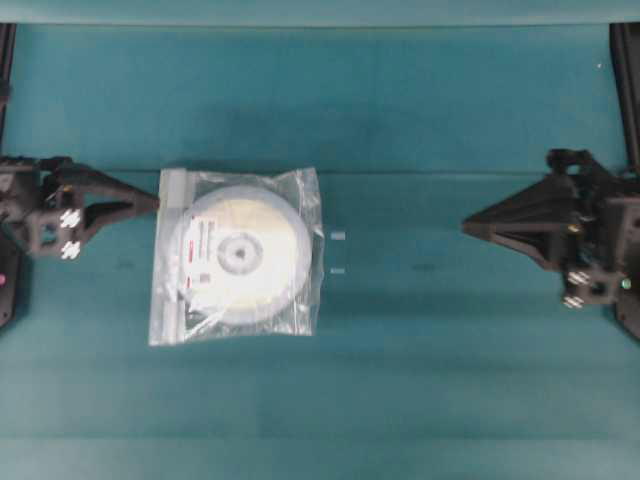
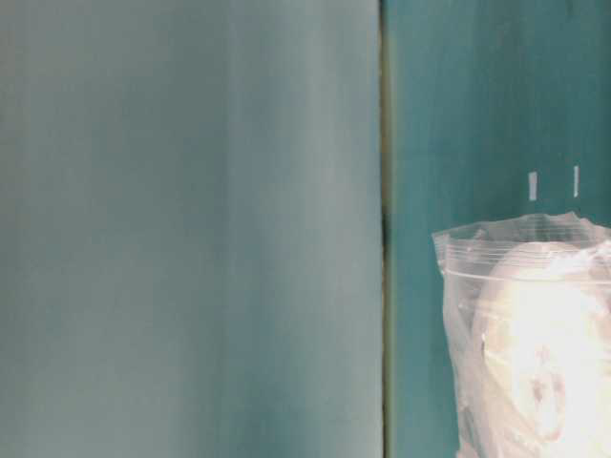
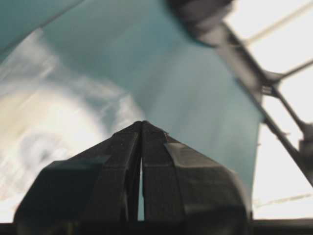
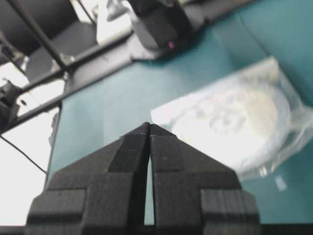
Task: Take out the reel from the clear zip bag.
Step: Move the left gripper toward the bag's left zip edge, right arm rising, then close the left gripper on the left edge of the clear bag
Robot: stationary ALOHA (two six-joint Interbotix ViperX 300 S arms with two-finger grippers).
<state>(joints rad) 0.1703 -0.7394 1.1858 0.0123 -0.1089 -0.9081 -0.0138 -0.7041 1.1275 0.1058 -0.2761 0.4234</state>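
Both grippers are pressed together and hold nothing: left gripper [image 1: 155,203] just beside the bag [image 1: 300,200], right gripper [image 1: 466,226] well apart; reel [image 1: 240,255] inside.

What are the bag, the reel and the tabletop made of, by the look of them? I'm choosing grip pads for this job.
The clear zip bag: thin glossy plastic film, judging by its wrinkles, glare and see-through skin. The reel: probably rigid plastic, white with a grey hub; its label looks like paper. The tabletop: a matte teal surface without reflections; the exact material cannot be told.
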